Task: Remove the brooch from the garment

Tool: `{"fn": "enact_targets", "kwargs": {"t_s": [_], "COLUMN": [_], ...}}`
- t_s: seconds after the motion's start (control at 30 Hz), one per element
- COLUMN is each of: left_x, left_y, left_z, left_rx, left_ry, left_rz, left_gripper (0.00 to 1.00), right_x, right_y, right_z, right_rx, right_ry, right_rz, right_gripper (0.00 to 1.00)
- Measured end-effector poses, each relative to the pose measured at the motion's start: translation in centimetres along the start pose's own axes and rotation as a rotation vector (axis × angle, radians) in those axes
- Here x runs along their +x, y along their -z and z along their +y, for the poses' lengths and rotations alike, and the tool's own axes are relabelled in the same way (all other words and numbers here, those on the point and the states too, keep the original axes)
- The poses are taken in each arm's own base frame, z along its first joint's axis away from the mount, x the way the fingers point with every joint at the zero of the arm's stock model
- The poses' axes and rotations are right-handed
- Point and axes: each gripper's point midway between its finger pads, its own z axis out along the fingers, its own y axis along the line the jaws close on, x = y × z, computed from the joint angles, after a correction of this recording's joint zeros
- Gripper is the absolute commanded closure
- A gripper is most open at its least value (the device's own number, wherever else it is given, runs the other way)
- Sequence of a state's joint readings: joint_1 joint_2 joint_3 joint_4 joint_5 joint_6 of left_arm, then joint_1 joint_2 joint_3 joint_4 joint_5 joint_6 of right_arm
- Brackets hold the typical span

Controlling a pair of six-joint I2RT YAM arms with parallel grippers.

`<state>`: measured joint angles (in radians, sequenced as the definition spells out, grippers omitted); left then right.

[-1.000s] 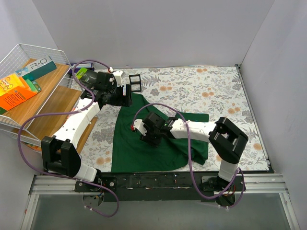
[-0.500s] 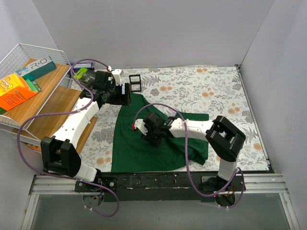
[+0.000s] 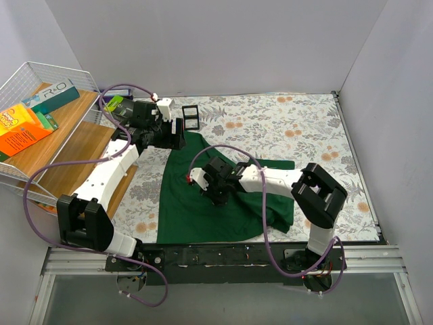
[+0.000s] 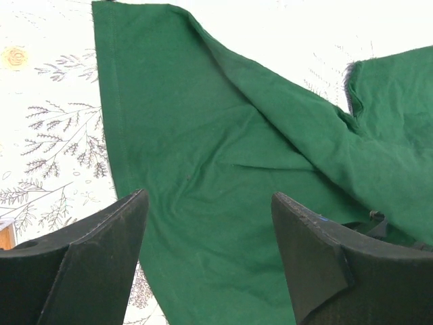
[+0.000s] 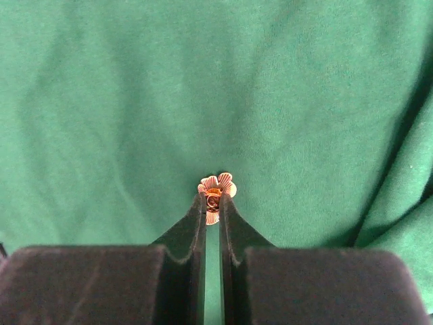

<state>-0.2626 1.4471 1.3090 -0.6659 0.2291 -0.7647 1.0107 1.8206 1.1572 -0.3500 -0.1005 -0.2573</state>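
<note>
Right fingers (image 5: 191, 229) pinch a small coppery flower brooch (image 5: 217, 188) (ribbed petals).

white-shelled arms (image 3: 108, 175) with black joints (image 3: 84, 220) trail purple cables (image 3: 125, 86); left gripper (image 4: 210, 196) and right gripper (image 5: 212, 203) are black.

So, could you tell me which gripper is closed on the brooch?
The right gripper: its fingertips pinch the copper flower brooch on the garment, while the left gripper hovers open, holding nothing.
</note>
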Motion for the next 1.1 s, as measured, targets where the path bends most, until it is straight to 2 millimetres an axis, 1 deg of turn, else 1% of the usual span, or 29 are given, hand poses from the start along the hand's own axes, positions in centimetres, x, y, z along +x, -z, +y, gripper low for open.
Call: {"fn": "enact_targets", "kwargs": {"t_s": [0.07, 0.1, 0.23, 0.3, 0.37, 0.5, 0.6, 0.63, 0.7, 0.8, 0.87, 0.93, 1.0, 1.1], "left_x": [0.3, 0.9, 2.3, 2.9, 3.9, 6.1, 7.6, 7.9, 8.5, 9.3, 10.2, 11.6, 12.4, 12.5], "left_y": [0.0, 0.1, 1.9, 3.2, 4.5, 7.2, 8.5, 8.6, 8.7, 7.9, 7.1, 6.2, 5.6, 4.6], "left_z": [-0.2, -0.3, -1.3, -2.1, -3.2, -5.8, -7.7, -8.2, -9.5, -11.7, -13.3, -15.0, -16.0, -17.1], "left_rx": [0.019, 0.031, 0.096, 0.148, 0.219, 0.372, 0.455, 0.477, 0.536, 0.619, 0.668, 0.715, 0.742, 0.744], "left_ry": [-0.025, -0.042, -0.136, -0.222, -0.332, -0.643, -0.887, -0.944, -1.070, -1.196, -1.251, -1.300, -1.326, -1.351], "left_rz": [-0.014, -0.020, -0.076, -0.130, -0.176, -0.315, -0.424, -0.450, -0.500, -0.530, -0.535, -0.537, -0.530, -0.536], "left_gripper": [0.27, 0.27, 0.27, 0.27, 0.28, 0.38, 0.41, 0.45, 0.49, 0.53, 0.57, 0.59, 0.61, 0.64], "right_x": [0.0, -0.2, -1.5, -2.4, -3.0, -3.8, -4.5, -4.7, -4.9, -5.0, -5.2, -5.3, -5.2, -4.9], "right_y": [0.5, 1.1, 4.2, 5.9, 7.4, 10.0, 11.6, 12.0, 12.7, 13.5, 13.8, 14.0, 14.1, 14.2], "right_z": [0.0, 0.0, -1.4, -1.8, -2.0, -1.9, -1.6, -1.7, -1.5, -0.9, -0.6, -0.5, -0.3, -0.1], "right_rx": [-0.028, -0.050, -0.118, -0.168, -0.227, -0.379, -0.483, -0.505, -0.558, -0.619, -0.645, -0.665, -0.679, -0.692], "right_ry": [-0.007, -0.022, -0.093, -0.127, -0.160, -0.237, -0.287, -0.301, -0.333, -0.370, -0.382, -0.398, -0.412, -0.437], "right_rz": [0.004, 0.000, -0.055, -0.095, -0.128, -0.182, -0.223, -0.233, -0.253, -0.267, -0.275, -0.280, -0.279, -0.274], "right_gripper": [0.99, 0.99, 0.99, 0.99, 0.99, 0.99, 0.99, 0.99, 0.99, 0.99, 0.99, 0.99, 0.99, 0.99]}}
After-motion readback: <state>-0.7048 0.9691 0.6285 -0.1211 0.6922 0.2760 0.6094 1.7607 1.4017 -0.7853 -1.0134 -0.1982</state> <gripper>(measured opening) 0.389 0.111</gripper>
